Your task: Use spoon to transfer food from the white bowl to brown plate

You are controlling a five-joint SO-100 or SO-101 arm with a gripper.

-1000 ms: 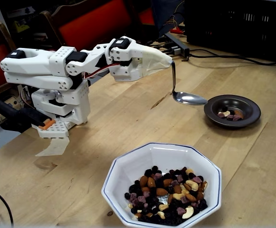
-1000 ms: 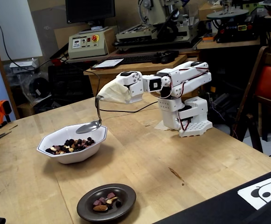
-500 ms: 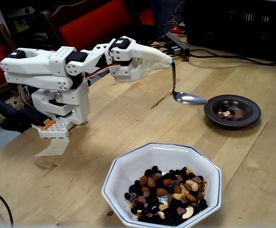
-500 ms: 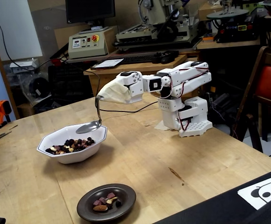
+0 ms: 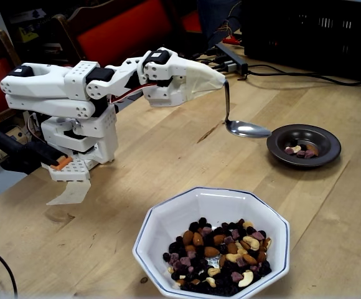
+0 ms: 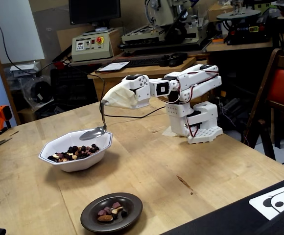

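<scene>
My gripper [image 5: 216, 80] [image 6: 106, 101] is wrapped in beige tape and shut on the spoon's handle. The silver spoon [image 5: 248, 129] [image 6: 93, 133] hangs down from it, its oval bowl level, in the air and holding nothing that I can see. In a fixed view it sits just left of the brown plate [image 5: 322, 134]; in another fixed view it hovers by the far rim of the white bowl [image 6: 78, 162]. The white bowl [image 5: 150, 225] holds mixed food [image 5: 221, 258] [image 6: 73, 152]. A few pieces of food [image 5: 300, 150] [image 6: 111, 211] lie on the brown plate [image 6: 90, 216].
The white arm base [image 5: 81, 140] [image 6: 198, 125] stands on the wooden table. A black crate [image 5: 311, 31] and cables [image 5: 274, 70] lie at the back. Red chairs [image 5: 124, 28] stand behind. A printed sheet [image 6: 276, 198] lies at the table's corner.
</scene>
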